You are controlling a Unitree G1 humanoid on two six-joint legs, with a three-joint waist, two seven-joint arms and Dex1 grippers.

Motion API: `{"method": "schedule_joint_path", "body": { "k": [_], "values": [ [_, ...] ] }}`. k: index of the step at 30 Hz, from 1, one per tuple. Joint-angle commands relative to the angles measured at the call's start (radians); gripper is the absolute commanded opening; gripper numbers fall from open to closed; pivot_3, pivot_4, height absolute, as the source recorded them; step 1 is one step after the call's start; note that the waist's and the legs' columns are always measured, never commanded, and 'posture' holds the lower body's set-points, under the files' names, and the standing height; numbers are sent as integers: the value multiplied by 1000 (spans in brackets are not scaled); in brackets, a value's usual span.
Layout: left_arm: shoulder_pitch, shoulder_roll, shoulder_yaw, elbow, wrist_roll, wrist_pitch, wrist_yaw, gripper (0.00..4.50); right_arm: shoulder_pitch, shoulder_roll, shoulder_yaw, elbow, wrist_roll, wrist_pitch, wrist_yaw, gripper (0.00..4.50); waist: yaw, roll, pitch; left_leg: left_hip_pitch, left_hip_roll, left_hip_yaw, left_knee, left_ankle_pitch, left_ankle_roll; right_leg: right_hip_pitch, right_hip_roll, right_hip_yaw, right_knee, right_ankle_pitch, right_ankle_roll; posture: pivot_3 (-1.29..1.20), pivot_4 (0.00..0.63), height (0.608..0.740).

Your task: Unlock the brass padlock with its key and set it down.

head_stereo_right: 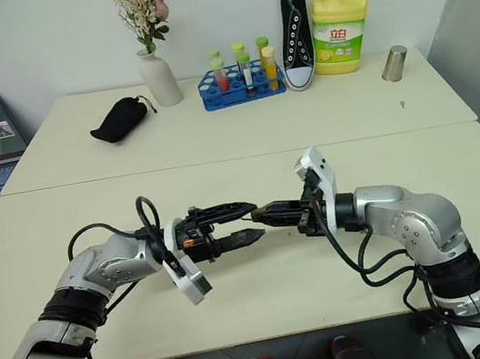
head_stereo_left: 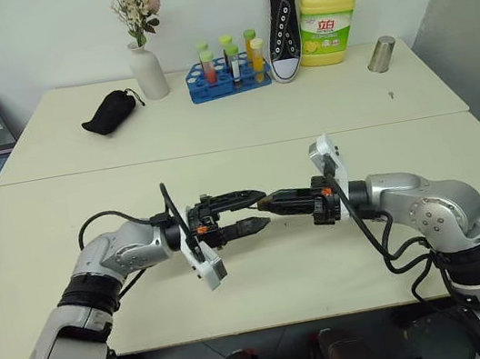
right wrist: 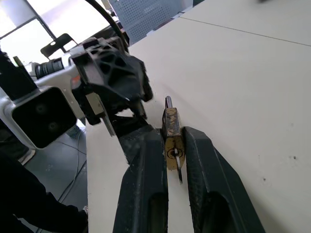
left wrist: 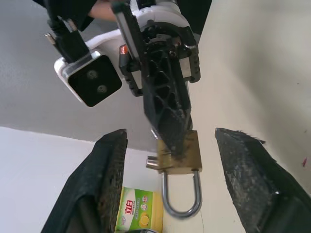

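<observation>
Head views show both arms meeting mid-frame above the pale surface (head_stereo_left: 240, 124), the left tool (head_stereo_left: 244, 215) with fingers spread, the right tool (head_stereo_left: 273, 202) pinched narrow, and bare room all round, the near edge low in frame. Left wrist view shows the brass padlock (left wrist: 181, 155) lower centre, clamped by the opposing black fingers, shackle still seated, left pads wide either side. Right wrist view shows it mid-frame, the key (right wrist: 178, 160) protruding; the left gripper going to the shackle looks next.
</observation>
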Motion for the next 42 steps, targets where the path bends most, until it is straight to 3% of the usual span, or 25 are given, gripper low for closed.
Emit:
{"method": "schedule_joint_path", "body": {
  "k": [1, 2, 5, 9, 12, 20, 25, 34, 42],
  "values": [
    [25, 30, -20, -82, -124, 21, -37, 2839, -16, -13, -7, -5, -13, -39, 25, 167, 0, 0, 0, 0, 0, 0, 0, 0, 0, 0, 0, 0, 0, 0, 0, 0, 150, 740],
    [35, 42, -27, -110, -172, 40, -53, 2839, -16, -18, -6, -1, -22, -47, 27, 167, 0, 0, 0, 0, 0, 0, 0, 0, 0, 0, 0, 0, 0, 0, 0, 0, 150, 740],
    [59, 64, -52, -257, -406, 218, -136, 2231, -9, -40, 2, -9, -48, -66, 43, 167, -1, 0, 0, 0, 0, 0, 0, 0, 0, 0, 0, 0, 0, 0, 0, 0, 150, 740],
    [85, 48, -26, -375, -638, 486, -248, 916, -4, -49, -7, -38, -41, -69, 55, 167, 0, 0, 0, 0, 0, -1, 0, 0, 0, 0, 0, 0, 0, 0, 0, 0, 150, 740],
    [88, 34, -23, -364, -740, 631, -391, 8, 4, -87, 10, -77, -61, -95, 86, 167, -1, 0, 0, 0, 0, -1, 0, 0, 0, 0, 1, 0, 0, 0, 0, 0, 150, 740],
    [88, -56, 15, -271, -894, 1018, -717, 0, -3, -93, -28, -137, 6, -76, 96, 167, -1, 0, 0, 0, 0, 0, 0, 0, 0, 0, 7, 0, 0, 0, 0, 0, 150, 740],
    [86, -101, 57, -287, -899, 1111, -835, 0, -2, -96, -37, -152, 33, -64, 85, 167, -1, 0, 0, 0, 0, -1, 0, 0, 0, 0, 7, 1, 0, 0, 0, 0, 150, 740],
    [138, -114, 173, -427, -948, 1328, -884, 0, 15, -109, -38, -143, 32, -66, 77, 167, -1, 0, 0, 0, 0, -1, 0, 0, 0, 0, 7, 1, 0, 0, 0, 0, 150, 740],
    [162, -135, 223, -528, -932, 1405, -887, 0, 19, -118, -29, -117, 17, -78, 89, 167, 0, 0, 0, 0, 0, -1, 0, 0, 0, 0, 7, 2, -1, 0, 0, 0, 150, 740]
  ]
}}
